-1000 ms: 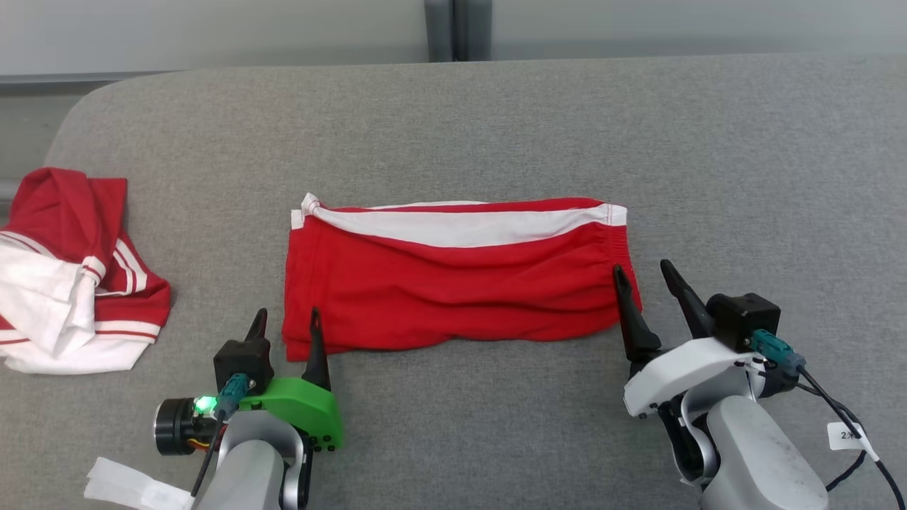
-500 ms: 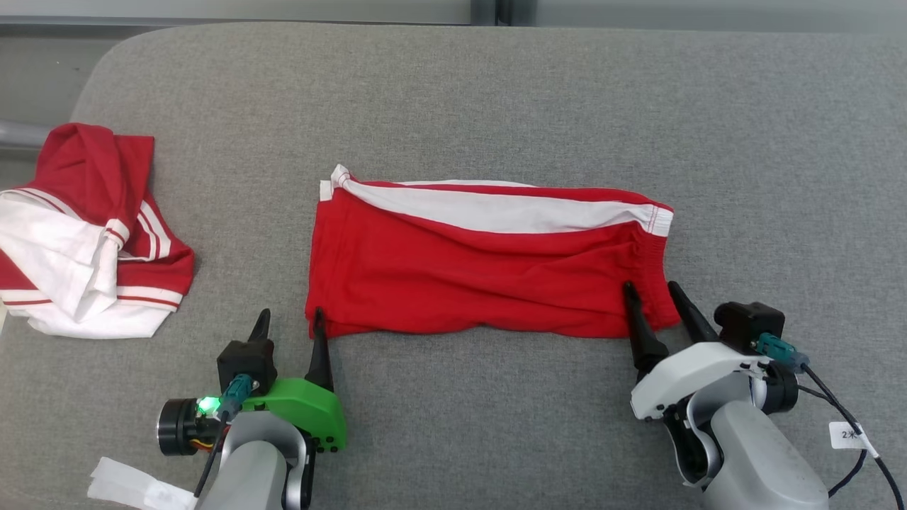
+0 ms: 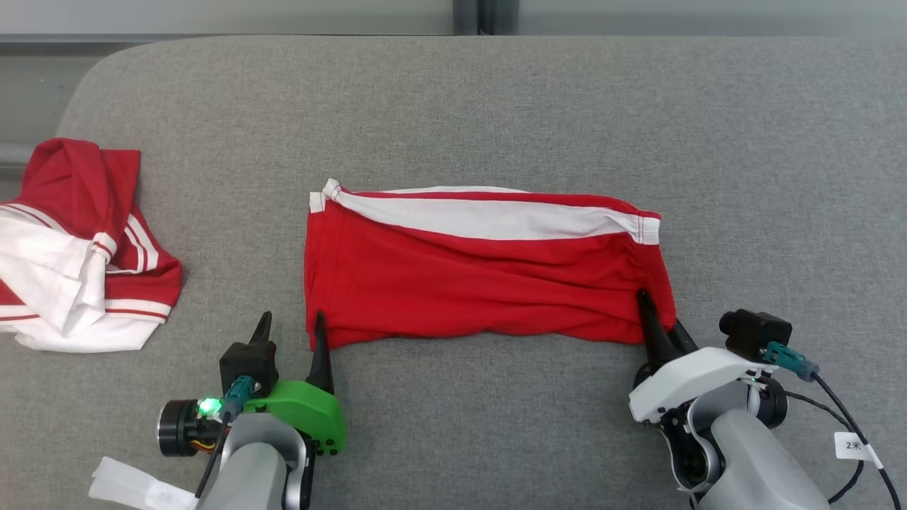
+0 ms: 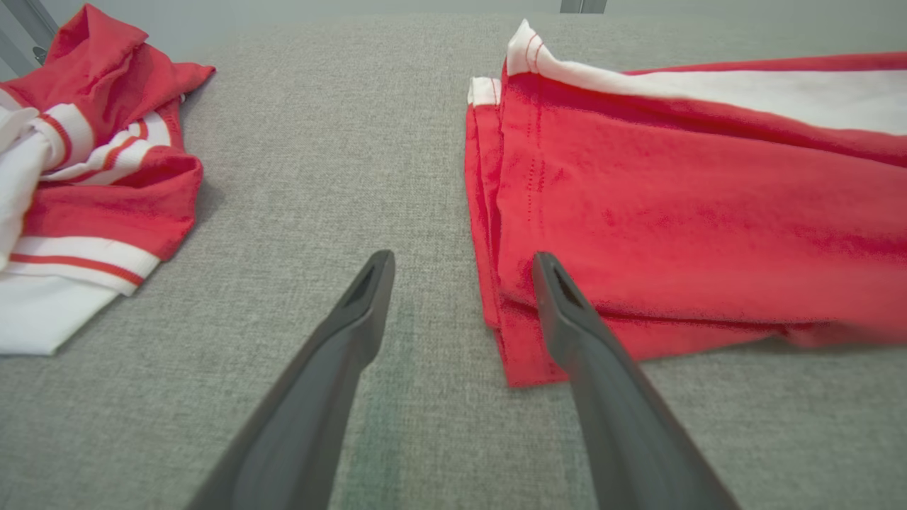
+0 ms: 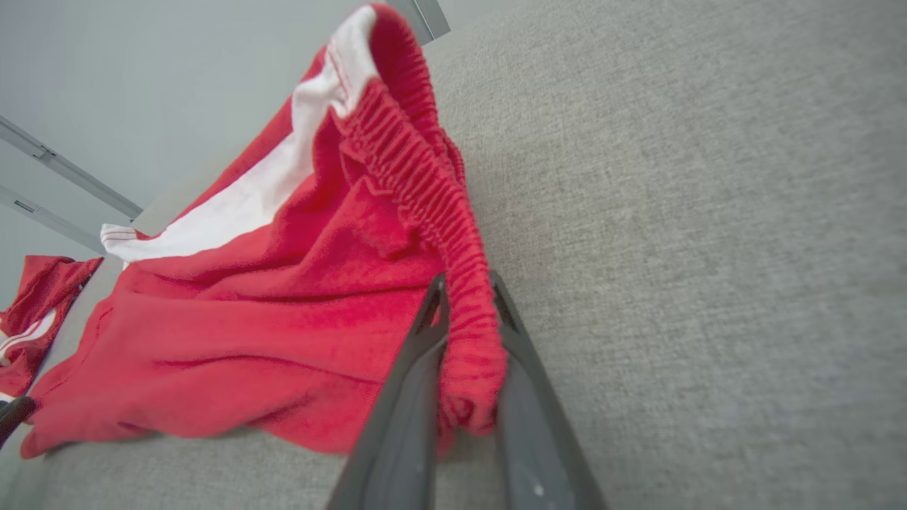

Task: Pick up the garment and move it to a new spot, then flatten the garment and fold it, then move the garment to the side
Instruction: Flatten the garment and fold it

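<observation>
The right pincer [image 5: 466, 283] has closed on the garment [image 3: 482, 283].

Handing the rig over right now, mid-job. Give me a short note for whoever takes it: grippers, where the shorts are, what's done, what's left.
Right gripper: shut on the waistband at the near right corner of the shorts.
Left gripper: open, one finger over the shorts' near left corner, nothing held.
Shorts: folded in half lengthwise in the middle of the cushion; a crumpled shirt lies at the far left.
Done: laid out, flattened and folded in half, it seems.
Left: finish folding, move the shorts aside.
</observation>
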Available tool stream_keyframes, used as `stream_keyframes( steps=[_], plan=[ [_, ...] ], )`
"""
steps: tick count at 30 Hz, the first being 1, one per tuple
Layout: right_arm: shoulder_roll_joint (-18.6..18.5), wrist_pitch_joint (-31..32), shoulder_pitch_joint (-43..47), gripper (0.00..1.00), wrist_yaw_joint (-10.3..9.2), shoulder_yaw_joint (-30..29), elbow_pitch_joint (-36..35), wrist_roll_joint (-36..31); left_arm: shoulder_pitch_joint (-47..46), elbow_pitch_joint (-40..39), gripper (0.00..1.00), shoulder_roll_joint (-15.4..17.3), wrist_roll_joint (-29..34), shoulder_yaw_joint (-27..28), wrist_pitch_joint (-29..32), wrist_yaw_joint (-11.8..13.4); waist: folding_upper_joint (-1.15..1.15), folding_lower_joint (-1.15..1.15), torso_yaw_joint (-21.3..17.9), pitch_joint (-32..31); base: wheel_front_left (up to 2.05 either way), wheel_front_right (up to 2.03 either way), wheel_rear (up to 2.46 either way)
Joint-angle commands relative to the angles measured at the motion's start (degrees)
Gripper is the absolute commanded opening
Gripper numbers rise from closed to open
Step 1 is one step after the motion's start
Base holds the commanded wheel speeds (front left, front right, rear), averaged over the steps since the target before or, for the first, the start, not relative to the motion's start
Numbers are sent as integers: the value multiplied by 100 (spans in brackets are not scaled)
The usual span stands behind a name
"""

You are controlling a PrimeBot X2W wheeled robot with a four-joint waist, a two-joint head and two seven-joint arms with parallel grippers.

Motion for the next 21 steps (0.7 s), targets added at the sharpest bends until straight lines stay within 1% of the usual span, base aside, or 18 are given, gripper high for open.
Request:
stream_keyframes(
  steps=[1,4,8,11,17,21],
  plan=[
    [-33,3,105,0,-8,-73,-15,171,46,24,100,22,33,32,1,-16,0,0,-35,-49,0,0,0],
    [-33,2,117,0,-8,-200,-86,222,103,38,100,22,39,62,1,-25,0,0,-93,-114,0,0,0],
    [-29,1,98,0,-7,-361,-206,108,155,63,100,22,40,75,1,-47,0,0,-166,-200,0,0,0],
    [-39,1,22,0,-7,-306,-361,67,168,72,100,22,-2,54,0,-50,0,0,-193,-257,0,0,0],
    [-45,1,-156,0,-4,397,-719,265,222,89,100,24,-132,-79,1,-51,0,0,-116,-360,0,0,0],
    [-76,1,-343,0,-4,982,-830,367,251,72,100,23,-255,-217,0,-31,0,0,121,-404,0,0,0]
  ],
)
